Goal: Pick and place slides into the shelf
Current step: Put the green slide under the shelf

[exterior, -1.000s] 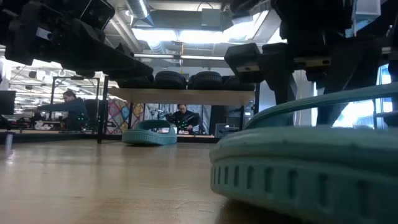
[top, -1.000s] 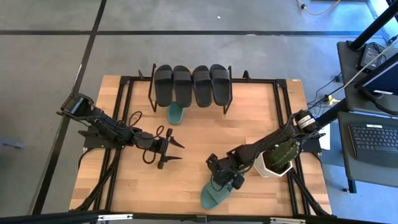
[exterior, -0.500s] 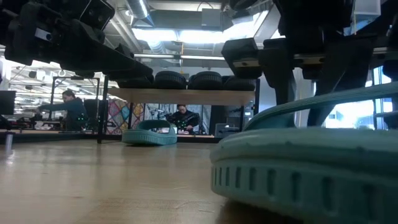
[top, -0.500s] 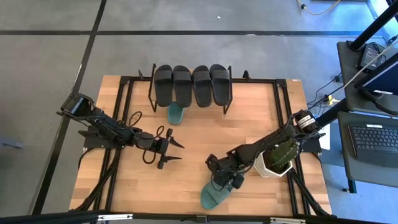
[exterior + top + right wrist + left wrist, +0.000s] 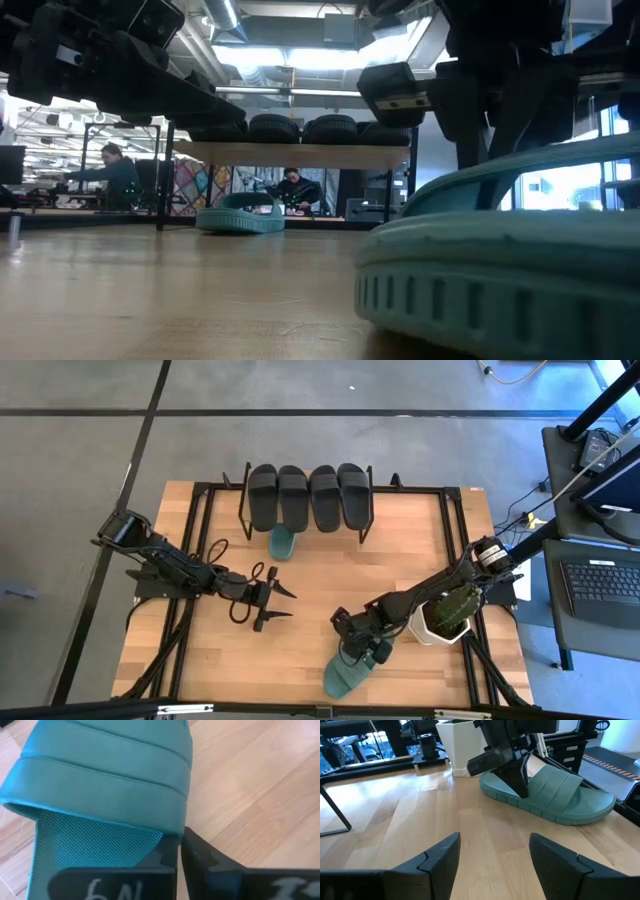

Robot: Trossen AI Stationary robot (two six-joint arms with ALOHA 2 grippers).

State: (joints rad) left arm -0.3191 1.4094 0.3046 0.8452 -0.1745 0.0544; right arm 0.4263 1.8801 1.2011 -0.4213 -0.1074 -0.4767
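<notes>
A teal slide [image 5: 345, 675] lies sole-down near the table's near edge, and my right gripper [image 5: 362, 652] is shut on it. The shelf [image 5: 290, 152] stands at the far edge with several black slides [image 5: 310, 495] on its top board. A second teal slide [image 5: 283, 543] rests on the table under the shelf, its end sticking out. My left gripper [image 5: 283, 603] hangs open left of the table's middle, holding nothing; its two fingers frame the view [image 5: 494, 845] toward the near teal slide [image 5: 550, 792]. My right gripper grips the near teal slide by one side of its wide strap [image 5: 172, 832], where the strap meets the sole. One finger [image 5: 162, 857] is under the strap on the footbed and the other finger [image 5: 202, 857] is outside. The fingers slant down from above. The slide rests flat on the table.
A white pot with a green plant [image 5: 445, 615] stands just right of my right arm. Black frame rails [image 5: 452, 530] run along both table sides. Bare wood lies between the grippers and the shelf. People sit in the room beyond [image 5: 110, 170].
My right gripper has shut its fingers on the teal slide's strap without moving off. The slide has shifted a little sideways on the table as the fingers came together.
</notes>
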